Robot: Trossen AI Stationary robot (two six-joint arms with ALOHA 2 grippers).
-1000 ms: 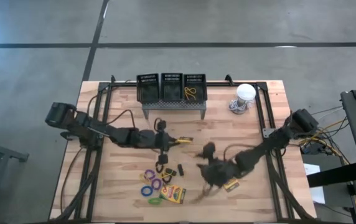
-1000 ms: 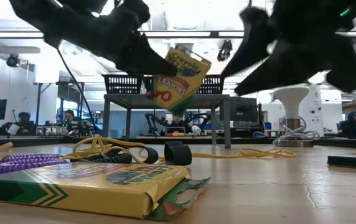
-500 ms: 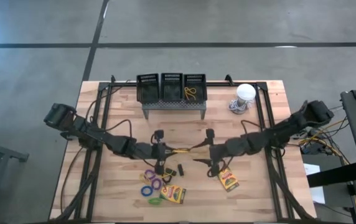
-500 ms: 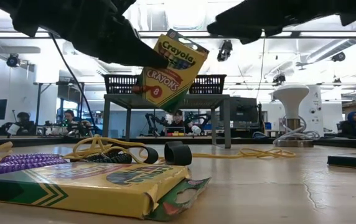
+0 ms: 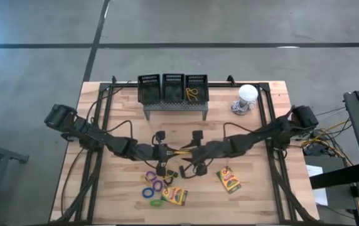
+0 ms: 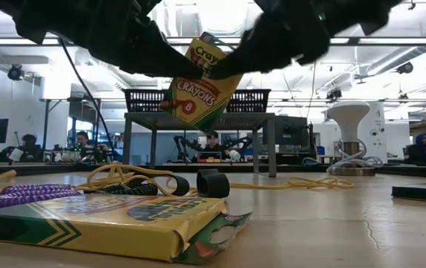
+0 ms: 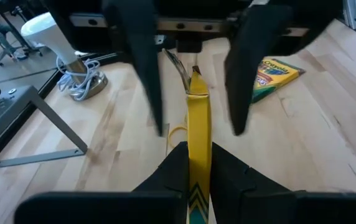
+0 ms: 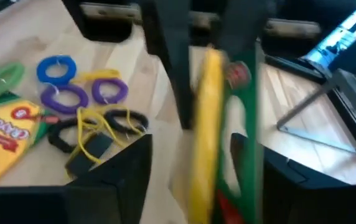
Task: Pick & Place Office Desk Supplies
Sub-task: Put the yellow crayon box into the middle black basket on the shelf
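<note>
A yellow-and-green crayon box (image 6: pixel 202 88) hangs in the air over the table's middle, with my left gripper (image 5: pixel 169 152) shut on it. My right gripper (image 5: pixel 189 154) faces it from the table's right, open. Its two fingers (image 7: pixel 145 74) stand on either side of the box's free end with a gap showing on each side. A second crayon box (image 5: pixel 229 179) lies flat on the table to the right. A third (image 5: pixel 174 196) lies near the front edge, beside coloured elastic loops (image 5: pixel 153 185). Three black mesh bins (image 5: pixel 172 88) stand on the grey stand at the back. My left gripper pinches the crayon box between its two fingers, one on each broad face, at the box's end (image 7: pixel 198 144) nearest that arm. The fingers come from the table's left, slanting slightly down, and lie along the box. The box is lifted clear and tilted, its free end toward my right gripper.
A white round-topped object (image 5: pixel 246 95) with a coiled cable stands at the back right. A yellow loop (image 5: pixel 192 94) lies in the right-hand bin. Black loops (image 6: pixel 198 182) lie beside the coloured loops. Bare wood shows between the stand and the arms.
My right gripper has risen from beside the crayon box at the table's right, swung toward the table's left and rolled. Its fingers now stand on either side of the held box. My left gripper first carried the box a little toward the near edge, then kept still.
</note>
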